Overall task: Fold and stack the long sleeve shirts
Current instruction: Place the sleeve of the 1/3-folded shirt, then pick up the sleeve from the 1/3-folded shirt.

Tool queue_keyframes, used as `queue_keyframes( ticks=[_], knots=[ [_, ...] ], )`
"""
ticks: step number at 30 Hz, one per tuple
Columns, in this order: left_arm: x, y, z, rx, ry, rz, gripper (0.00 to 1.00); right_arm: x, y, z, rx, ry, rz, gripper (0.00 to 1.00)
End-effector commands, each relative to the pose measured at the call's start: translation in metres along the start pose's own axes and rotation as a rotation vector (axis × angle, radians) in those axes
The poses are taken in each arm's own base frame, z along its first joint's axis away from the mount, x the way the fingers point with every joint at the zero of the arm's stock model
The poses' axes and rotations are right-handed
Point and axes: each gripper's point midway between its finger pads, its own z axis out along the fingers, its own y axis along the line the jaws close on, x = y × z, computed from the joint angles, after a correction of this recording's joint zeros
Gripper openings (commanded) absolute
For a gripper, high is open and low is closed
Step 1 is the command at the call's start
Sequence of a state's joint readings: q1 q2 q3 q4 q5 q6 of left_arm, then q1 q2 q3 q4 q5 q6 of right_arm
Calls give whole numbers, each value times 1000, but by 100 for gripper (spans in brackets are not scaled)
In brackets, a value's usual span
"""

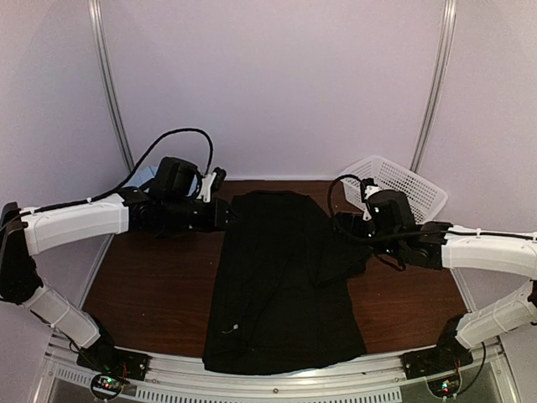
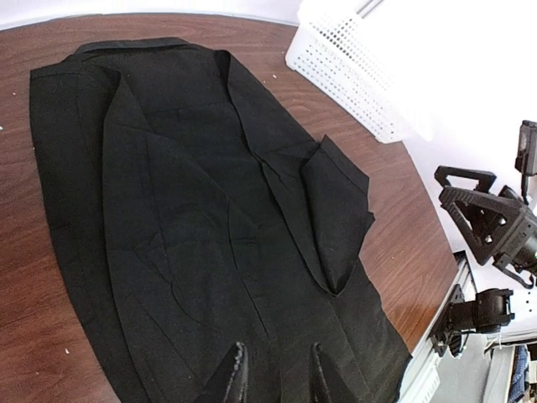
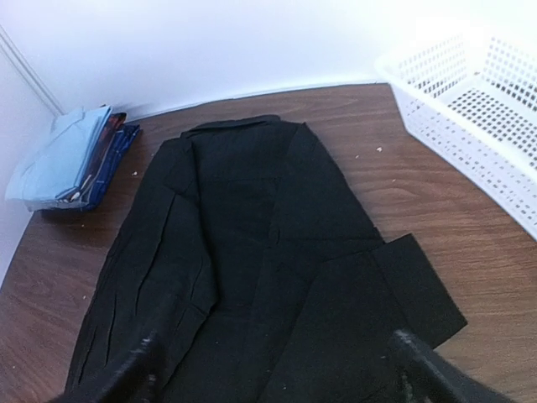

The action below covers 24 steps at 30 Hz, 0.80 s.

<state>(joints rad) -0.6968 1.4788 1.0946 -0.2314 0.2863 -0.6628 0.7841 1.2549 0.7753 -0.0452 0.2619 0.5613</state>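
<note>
Judging from this layout, the biggest risk was the tucked sleeve coming undone. One cuff (image 3: 419, 285) jutted past the body's edge toward the lower right of the right wrist view. If a finger pinched only the top layer during the next fold, that flap would probably slide out and spoil the rectangle. A second hazard was the hem at the bottom of the top view, which reached the table's (image 1: 151, 277) near edge. A pull toward the arm bases could drag cloth onto the metal rail there and snag it. Black cloth on dark wood also hid the layer edges, so a mis-grasp seemed plausible.

The black shirt (image 1: 281, 277) lay lengthwise in the centre of the top view, with its collar toward the upper edge. Both sleeves looked folded in over the body, though I could not tell whether the left-hand one lay fully flat. The fabric was matte, soft and lightly creased.

The left gripper (image 2: 277, 369) hung over the shirt with its fingers slightly parted and nothing between them. The right gripper (image 3: 277, 361) was spread wide and held nothing. A folded stack (image 3: 67, 155), light blue on top, sat in the upper left of the right wrist view. The white mesh basket (image 3: 478, 109) filled its upper right.
</note>
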Motion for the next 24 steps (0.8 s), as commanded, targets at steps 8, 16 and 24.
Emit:
queue_keyframes(
  ticks=[8, 16, 24],
  knots=[
    [-2, -1, -11, -39, -113, -10, 27, -22, -55, -27, 105, -144, 85, 97],
    [-1, 3, -13, -70, -137, -34, 27, -9, -86, -6, 64, -78, 176, 96],
    [-7, 5, -9, -91, -143, -50, 27, 28, -121, 23, 67, 55, 290, 93]
  ],
)
